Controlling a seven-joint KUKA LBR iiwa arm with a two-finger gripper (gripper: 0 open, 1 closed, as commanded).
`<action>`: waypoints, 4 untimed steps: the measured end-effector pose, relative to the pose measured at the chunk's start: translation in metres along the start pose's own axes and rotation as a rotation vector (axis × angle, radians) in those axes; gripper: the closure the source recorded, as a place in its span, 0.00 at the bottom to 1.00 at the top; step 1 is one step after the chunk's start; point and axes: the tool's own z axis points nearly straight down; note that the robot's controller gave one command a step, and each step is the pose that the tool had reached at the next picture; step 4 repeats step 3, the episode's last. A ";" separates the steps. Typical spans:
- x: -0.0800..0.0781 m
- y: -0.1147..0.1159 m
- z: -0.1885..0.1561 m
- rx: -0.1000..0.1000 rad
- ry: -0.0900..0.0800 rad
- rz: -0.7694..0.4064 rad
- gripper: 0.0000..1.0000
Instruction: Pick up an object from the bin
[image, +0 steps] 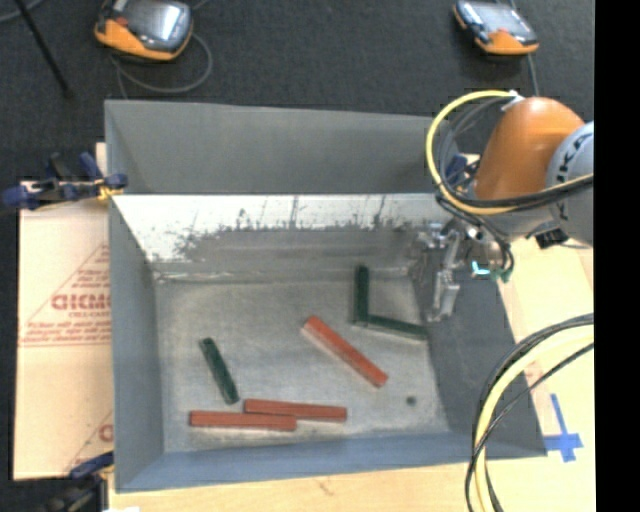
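Since every piece in view lies flat on the floor of the bin (300, 150), the pick is judged not yet done: nothing is raised and nothing can be seen carried by the arm.

Position of the gripper (441, 310): low inside the bin at its right side, close to the right wall, hanging below the arm's orange cover (520, 145). Its tip stands just beside the right-hand end of a dark green L-shape (361, 292), which lies in the right half of the floor with one limb running toward the back wall and the other toward the gripper. Whether tip and piece touch cannot be made out. Whether the gripper is released or clenched cannot be told either.

Other contents, all well apart from the gripper:
- an orange-red bar (345, 352), lying slantwise near the middle;
- a short dark green bar (218, 370), left of centre;
- two red bars along the front wall, the left red bar (243, 421) and the right red bar (295, 409), side by side and overlapping in length.

Assessment: the approach appears complete and the L-shape is the likely candidate. Remaining are a secure closure on a piece, the lift, and clearance of the rim.
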 end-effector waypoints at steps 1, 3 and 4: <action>0.057 0.018 0.060 -0.003 -0.001 0.163 0.00; 0.072 0.026 -0.108 0.002 -0.016 0.137 1.00; 0.072 0.026 -0.108 0.002 -0.016 0.137 1.00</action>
